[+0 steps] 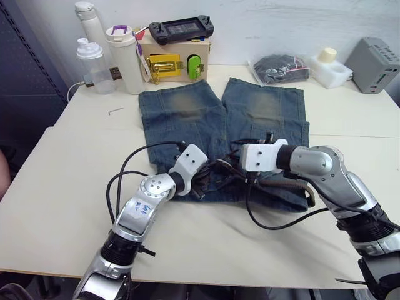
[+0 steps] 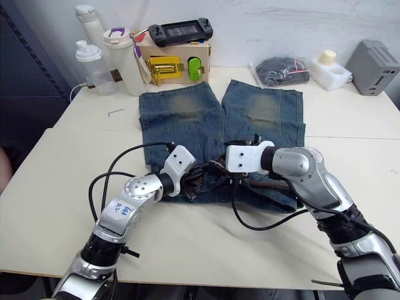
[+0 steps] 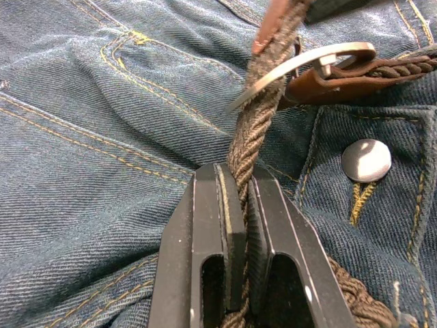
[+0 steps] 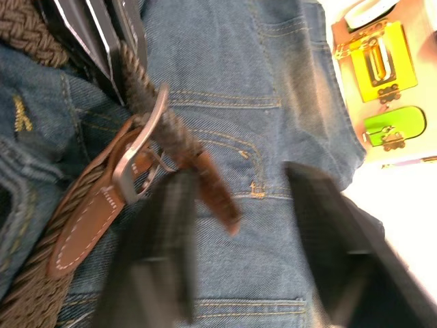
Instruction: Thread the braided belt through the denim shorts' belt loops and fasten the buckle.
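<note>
At about ten o'clock on the table [image 1: 56, 187] stand a clear shaker bottle [image 1: 91, 65], a tall white bottle [image 1: 88, 19] and a white cup with a purple lid tab [image 1: 125, 59]. I cannot tell what is inside them. Next to them is a wooden box [image 1: 181, 59] with a yellow latch [image 1: 164, 65] and a green latch [image 1: 195, 65] on its front, and a black game pad [image 1: 181, 28] lies on top of it.

The denim shorts [image 1: 187, 112] lie flat in the middle, with the legs pointing to twelve o'clock and the waist near the robot. That puts the belt line close to both arms.

The left gripper [image 3: 239, 205] is pinched shut on the braided belt [image 3: 249, 143], just behind its tip. The tip has already gone through the buckle [image 3: 307, 58]. I think the grip sits so close so the robot can push or pull the belt end through.

The right gripper [image 4: 235, 205] hangs just over the leather belt tip [image 4: 215, 191], with its fingers partly open and closing and holding nothing. It looks ready to grab the tip. A silver button [image 3: 366, 159] on the shorts sits just beside the buckle.

At about one o'clock is a clear bag [image 1: 278, 67] with dark cloth in it, then a white block with a round top [image 1: 330, 65], then a grey box [image 1: 374, 64] at two o'clock.
</note>
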{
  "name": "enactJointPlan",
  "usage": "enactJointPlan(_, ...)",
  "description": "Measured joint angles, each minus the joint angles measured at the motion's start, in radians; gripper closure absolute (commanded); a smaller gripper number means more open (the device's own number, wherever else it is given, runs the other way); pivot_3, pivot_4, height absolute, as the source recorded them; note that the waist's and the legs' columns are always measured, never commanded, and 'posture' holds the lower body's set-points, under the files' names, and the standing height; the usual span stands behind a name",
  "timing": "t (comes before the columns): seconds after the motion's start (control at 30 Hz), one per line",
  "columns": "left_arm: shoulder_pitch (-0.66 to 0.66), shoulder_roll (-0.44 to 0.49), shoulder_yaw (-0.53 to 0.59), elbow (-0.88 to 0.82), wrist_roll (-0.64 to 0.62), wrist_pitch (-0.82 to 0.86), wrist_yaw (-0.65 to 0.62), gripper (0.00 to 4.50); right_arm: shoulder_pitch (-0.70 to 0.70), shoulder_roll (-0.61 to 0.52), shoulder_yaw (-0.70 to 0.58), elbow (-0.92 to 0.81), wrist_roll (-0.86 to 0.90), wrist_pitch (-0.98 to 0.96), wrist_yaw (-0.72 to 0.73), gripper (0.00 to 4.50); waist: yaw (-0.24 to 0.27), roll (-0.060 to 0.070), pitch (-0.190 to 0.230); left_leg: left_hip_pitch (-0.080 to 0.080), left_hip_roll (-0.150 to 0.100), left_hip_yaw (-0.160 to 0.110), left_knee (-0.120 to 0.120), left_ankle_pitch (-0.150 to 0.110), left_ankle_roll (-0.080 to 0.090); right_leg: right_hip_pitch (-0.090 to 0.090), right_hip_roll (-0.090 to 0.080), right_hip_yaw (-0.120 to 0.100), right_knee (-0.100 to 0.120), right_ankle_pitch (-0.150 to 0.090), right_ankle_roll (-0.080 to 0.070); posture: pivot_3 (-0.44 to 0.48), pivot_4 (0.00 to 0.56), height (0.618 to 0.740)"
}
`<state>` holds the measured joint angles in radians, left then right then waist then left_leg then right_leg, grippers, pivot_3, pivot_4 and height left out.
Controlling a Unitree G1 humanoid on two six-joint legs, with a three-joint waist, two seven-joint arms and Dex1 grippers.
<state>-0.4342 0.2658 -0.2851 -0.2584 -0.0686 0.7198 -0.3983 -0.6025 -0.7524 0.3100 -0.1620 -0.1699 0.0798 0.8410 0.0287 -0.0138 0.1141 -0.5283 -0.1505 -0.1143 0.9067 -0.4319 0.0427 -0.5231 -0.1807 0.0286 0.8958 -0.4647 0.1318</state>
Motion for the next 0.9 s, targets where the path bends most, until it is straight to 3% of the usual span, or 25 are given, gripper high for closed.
enactJointPlan(0.03, 0.0, 0.0, 0.0, 0.0, 0.001, 0.0, 0.0, 4.5, 0.001, 0.001, -0.001, 0.0, -0.001, 0.001, 0.001, 4.44, 0.0, 0.0, 0.0, 0.0, 0.0, 0.0, 0.0, 0.0, 0.0, 0.0, 0.0, 0.0, 0.0, 0.0, 0.0, 0.0, 0.15, 0.645)
enactJointPlan(0.23, 0.002, 0.004, -0.001, 0.0, 0.004, -0.009, -0.001, 4.5, 0.012, 0.007, -0.009, -0.002, -0.001, 0.01, 0.008, 4.44, -0.002, 0.0, 0.0, 0.0, 0.0, 0.0, 0.0, 0.0, 0.0, 0.0, 0.0, 0.0, 0.0, 0.0, 0.0, 0.0, 0.15, 0.645)
enactJointPlan(0.5, 0.006, -0.002, 0.038, 0.029, 0.004, -0.051, 0.0, 1.25, 0.038, 0.015, -0.015, -0.014, -0.001, 0.028, 0.02, 4.5, -0.004, 0.0, 0.0, -0.002, 0.0, 0.0, 0.0, 0.0, 0.0, -0.003, 0.0, 0.0, 0.001, 0.0, 0.0, 0.0, 0.15, 0.645)
enactJointPlan(0.6, 0.006, -0.002, 0.042, 0.033, 0.007, -0.058, 0.001, 0.37, 0.041, 0.015, -0.016, -0.019, -0.001, 0.034, 0.02, 4.5, -0.004, 0.0, 0.0, -0.002, 0.0, 0.0, 0.0, 0.0, 0.0, -0.004, 0.0, 0.0, 0.001, 0.0, 0.0, 0.0, 0.15, 0.645)
enactJointPlan(0.63, 0.005, -0.002, 0.044, 0.034, 0.01, -0.061, 0.002, 0.01, 0.044, 0.016, -0.018, -0.026, -0.001, 0.039, 0.02, 4.16, -0.004, 0.0, 0.0, -0.002, 0.0, 0.0, 0.0, 0.0, 0.0, -0.004, 0.0, 0.0, 0.001, 0.0, 0.0, 0.0, 0.15, 0.645)
enactJointPlan(0.7, 0.005, -0.002, 0.046, 0.035, 0.012, -0.063, 0.002, 0.0, 0.045, 0.019, -0.025, -0.029, -0.001, 0.051, 0.017, 3.62, -0.004, 0.0, 0.0, -0.002, 0.0, 0.0, 0.0, 0.0, 0.0, -0.004, 0.0, 0.0, 0.001, 0.0, 0.0, 0.0, 0.15, 0.645)
enactJointPlan(0.73, 0.005, -0.002, 0.044, 0.035, 0.012, -0.063, 0.0, 0.0, 0.045, 0.022, -0.031, -0.029, -0.001, 0.056, 0.013, 3.08, -0.003, 0.0, 0.0, -0.002, 0.0, 0.0, 0.0, 0.0, 0.0, -0.004, 0.0, 0.0, 0.001, 0.0, 0.0, 0.0, 0.15, 0.645)
enactJointPlan(0.9, 0.011, -0.001, 0.046, 0.03, 0.002, -0.058, -0.018, 0.0, 0.045, 0.025, -0.04, -0.029, -0.008, 0.058, 0.004, 1.16, -0.005, 0.0, 0.0, -0.003, 0.0, 0.001, 0.0, 0.0, 0.0, -0.005, 0.0, 0.0, 0.002, 0.0, 0.0, 0.0, 0.15, 0.645)
